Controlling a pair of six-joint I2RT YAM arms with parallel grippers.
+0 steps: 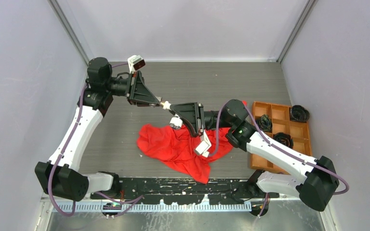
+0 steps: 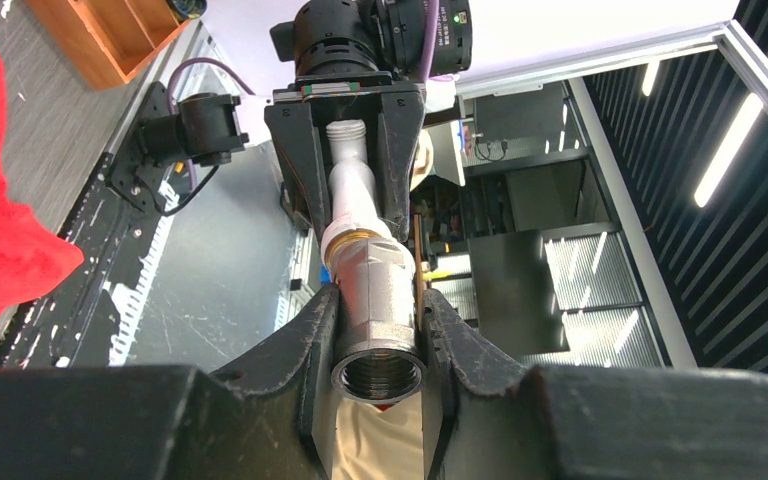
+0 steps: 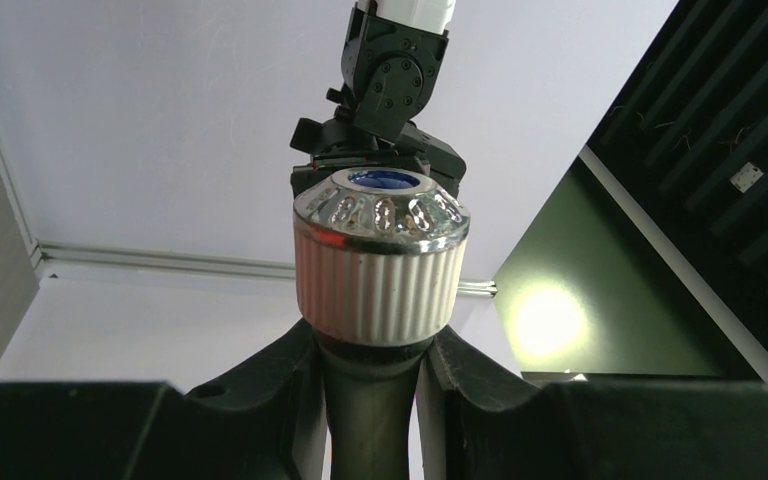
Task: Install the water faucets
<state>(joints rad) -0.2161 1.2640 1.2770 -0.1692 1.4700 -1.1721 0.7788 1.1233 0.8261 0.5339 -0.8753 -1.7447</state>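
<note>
Left pincer [image 2: 378, 325] tight around grey fitting [image 2: 373, 285], right pincer [image 3: 372, 350] tight on tap [image 2: 352, 185], its neck in shadow.

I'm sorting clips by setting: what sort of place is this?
Probably a lab robot cell: a grey tabletop boxed in by white walls, left arm and right arm bolted at its near edge, an orange parts tray.
</note>
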